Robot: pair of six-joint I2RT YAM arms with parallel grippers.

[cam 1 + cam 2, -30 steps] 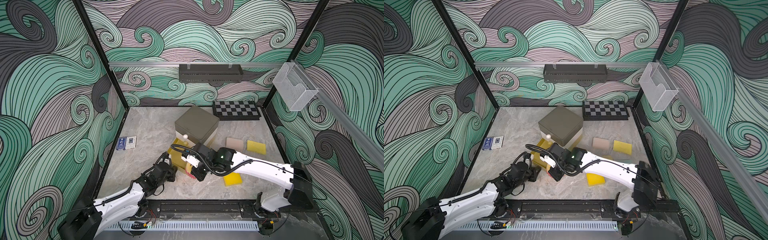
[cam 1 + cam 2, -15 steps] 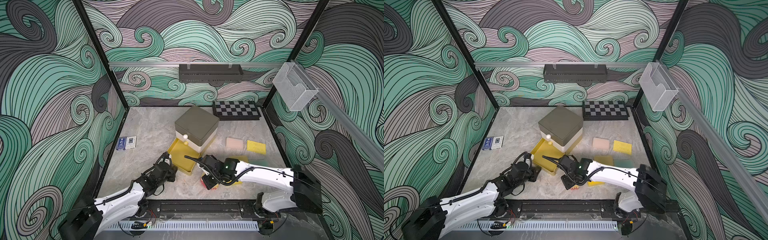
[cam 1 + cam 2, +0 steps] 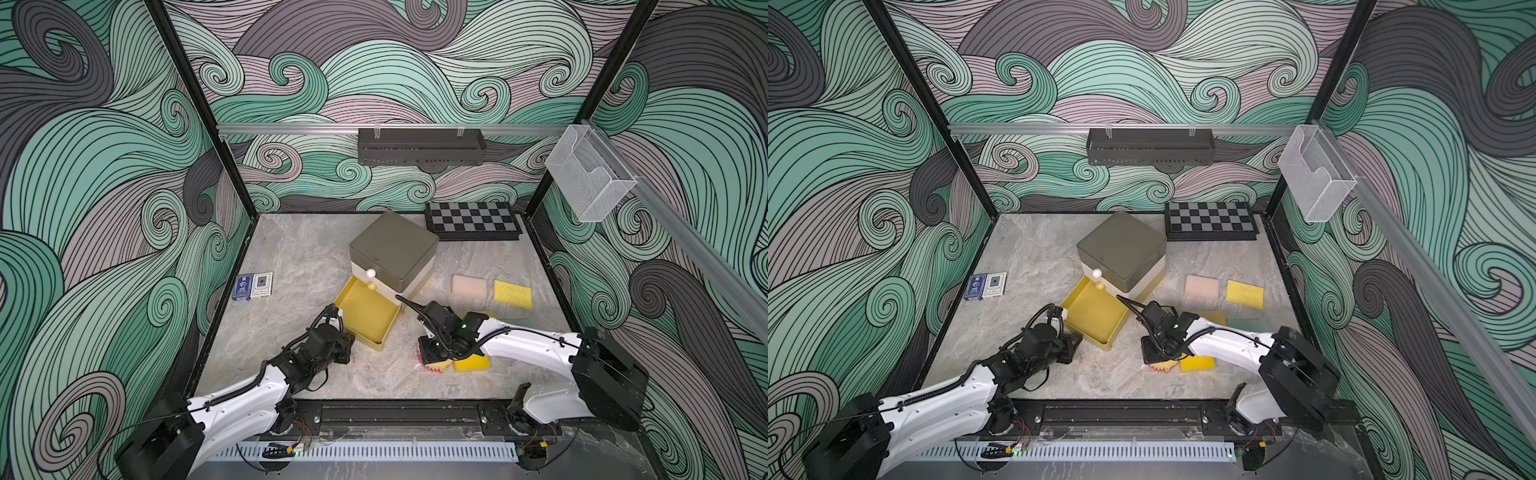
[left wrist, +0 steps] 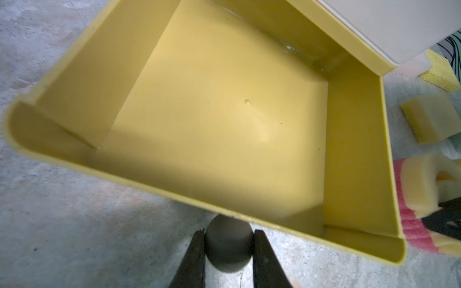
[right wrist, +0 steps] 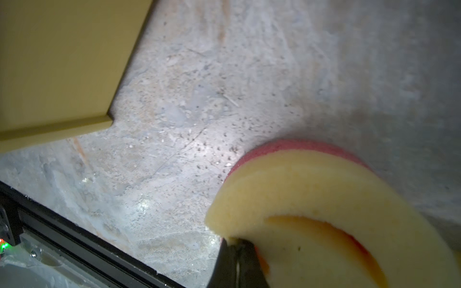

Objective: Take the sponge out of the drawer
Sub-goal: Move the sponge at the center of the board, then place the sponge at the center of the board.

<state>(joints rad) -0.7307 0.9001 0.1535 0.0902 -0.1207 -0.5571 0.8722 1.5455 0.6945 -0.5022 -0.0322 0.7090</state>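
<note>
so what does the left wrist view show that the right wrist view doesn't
Only left wrist: the drawer's bare inside, the left tool shut on its knob, and a spare yellow sponge beyond. Only right wrist: the black rail at the marble table's edge. Both: the yellow drawer wall, the table, and the pink-and-yellow sponge pinched by the right tool.

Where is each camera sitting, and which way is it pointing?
Top views: high above the robot's bases, looking down and back over the table; they show the left gripper at the drawer and the right gripper on the sponge.
Left wrist: behind the left gripper, facing into the empty drawer; the gripper clamps the knob.
Right wrist: behind the right gripper, facing down at the table; the gripper pinches the sponge.
Shared: both wrist views show drawer and sponge.
</note>
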